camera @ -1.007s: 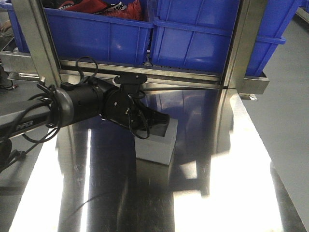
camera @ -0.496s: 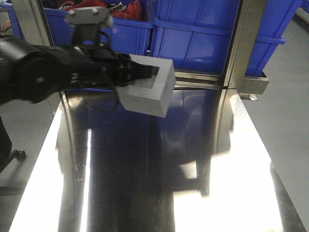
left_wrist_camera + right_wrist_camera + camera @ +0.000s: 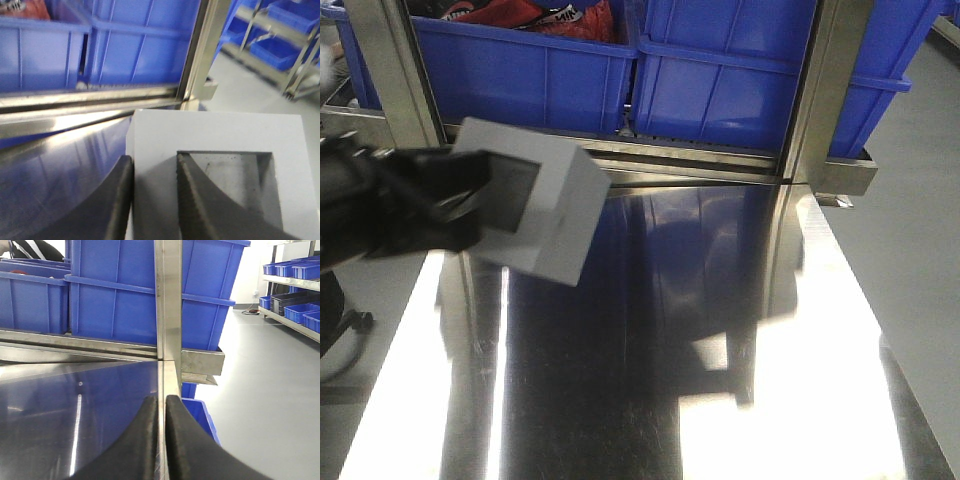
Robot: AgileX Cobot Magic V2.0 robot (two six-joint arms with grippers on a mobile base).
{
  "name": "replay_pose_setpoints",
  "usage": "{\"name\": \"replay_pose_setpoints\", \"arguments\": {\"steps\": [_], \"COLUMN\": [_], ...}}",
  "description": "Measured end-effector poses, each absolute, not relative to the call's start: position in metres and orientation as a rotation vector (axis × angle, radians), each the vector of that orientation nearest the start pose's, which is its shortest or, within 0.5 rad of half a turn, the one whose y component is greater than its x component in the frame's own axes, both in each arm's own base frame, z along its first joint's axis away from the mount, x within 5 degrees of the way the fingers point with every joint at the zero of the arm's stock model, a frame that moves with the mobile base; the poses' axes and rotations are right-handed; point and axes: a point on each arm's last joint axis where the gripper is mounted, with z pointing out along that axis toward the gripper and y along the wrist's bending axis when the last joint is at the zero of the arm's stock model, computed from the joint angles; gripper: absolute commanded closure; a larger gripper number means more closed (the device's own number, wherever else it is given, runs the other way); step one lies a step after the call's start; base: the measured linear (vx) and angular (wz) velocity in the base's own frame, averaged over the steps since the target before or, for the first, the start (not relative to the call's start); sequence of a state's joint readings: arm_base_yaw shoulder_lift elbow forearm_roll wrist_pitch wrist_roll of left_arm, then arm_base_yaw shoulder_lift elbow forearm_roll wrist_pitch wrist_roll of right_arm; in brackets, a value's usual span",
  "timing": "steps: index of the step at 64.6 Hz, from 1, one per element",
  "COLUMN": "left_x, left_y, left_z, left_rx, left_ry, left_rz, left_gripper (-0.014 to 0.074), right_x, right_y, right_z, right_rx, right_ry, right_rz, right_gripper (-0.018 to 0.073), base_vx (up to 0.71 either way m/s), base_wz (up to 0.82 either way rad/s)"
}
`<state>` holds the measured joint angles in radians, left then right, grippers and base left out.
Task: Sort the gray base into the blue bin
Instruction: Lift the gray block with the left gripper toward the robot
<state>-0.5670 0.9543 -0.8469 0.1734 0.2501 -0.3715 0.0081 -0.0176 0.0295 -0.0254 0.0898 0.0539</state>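
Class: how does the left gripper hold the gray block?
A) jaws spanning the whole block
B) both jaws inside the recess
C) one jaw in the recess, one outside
C: the left gripper pinches one wall of the gray base, one jaw in its recess, the other outside.

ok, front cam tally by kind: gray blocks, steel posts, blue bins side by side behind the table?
gray base: 1
steel posts: 2
blue bins: 2 (any stacked above not counted)
Total: 5
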Motion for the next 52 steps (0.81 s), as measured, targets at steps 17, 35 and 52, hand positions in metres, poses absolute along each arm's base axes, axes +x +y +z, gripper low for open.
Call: {"name": "replay_pose_setpoints", "arguments": {"steps": [17, 35, 52], "left_x": [0.125, 0.104, 0.103], "left_y": [-0.077, -0.063, -0.063], "left_z": [0.347, 0.341, 0.342], "left_rx": [0.297, 0.288, 0.288], "left_ry": [1.712, 1.651, 1.645], "left_rz": [-0.544, -0.558, -0.560], "left_gripper": [0.0557, 0.0557, 0.0557], "right_x": [0.056, 0.056, 0.056], "right_y": [0.000, 0.000, 0.000], "right_z": [0.196, 0.196, 0.196], "right_rx": [0.018, 0.018, 0.018], "right_ry": [1.585, 1.585, 1.585], "right_rz": [0.027, 0.027, 0.027], "right_gripper": [0.0564, 0.0564, 0.0564], "base_vx": [0.00, 0.00, 0.00], "base_wz": [0.00, 0.00, 0.00]}}
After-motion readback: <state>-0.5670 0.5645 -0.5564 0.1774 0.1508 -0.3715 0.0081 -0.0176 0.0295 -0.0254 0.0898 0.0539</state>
